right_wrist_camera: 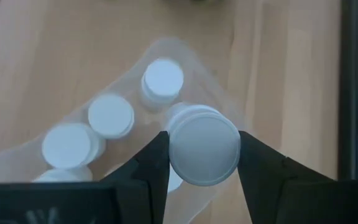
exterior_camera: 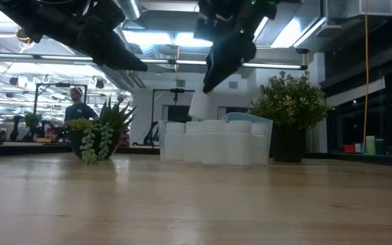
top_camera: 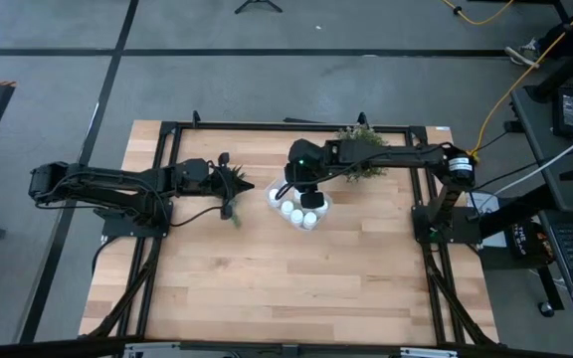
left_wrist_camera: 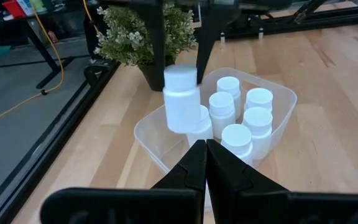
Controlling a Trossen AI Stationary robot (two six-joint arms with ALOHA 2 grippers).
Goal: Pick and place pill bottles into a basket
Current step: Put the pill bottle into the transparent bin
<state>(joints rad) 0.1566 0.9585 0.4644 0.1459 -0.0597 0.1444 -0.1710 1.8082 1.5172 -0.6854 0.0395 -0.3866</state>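
White plastic catches the eye first: the right gripper (right_wrist_camera: pixel 202 163) has its two dark fingers (right_wrist_camera: pixel 149 163) pressed against either side of a pill bottle (right_wrist_camera: pixel 202 149), spread only as far as the bottle is wide. From the left arm's camera that held bottle (left_wrist_camera: pixel 181 99) hangs slightly tilted in the air above the back of the basket (left_wrist_camera: pixel 283 99), clear of the bottles below it. The basket (top_camera: pixel 273 191), a clear tub, sits toward the back of the wooden table (top_camera: pixel 286 283), just beside a bushy potted plant (top_camera: pixel 362 149). Inside it stand several more white bottles (left_wrist_camera: pixel 241 118), upright and packed close together; from table height they show as a tight white row (exterior_camera: pixel 209 144) with the right arm coming down above them.

The left gripper (left_wrist_camera: pixel 205 163) waits off to the side of the basket, near a small succulent plant (exterior_camera: pixel 101 136), its fingers shut together tip to tip with nothing between them. A person (exterior_camera: pixel 79 103) stands in the room far behind the table.
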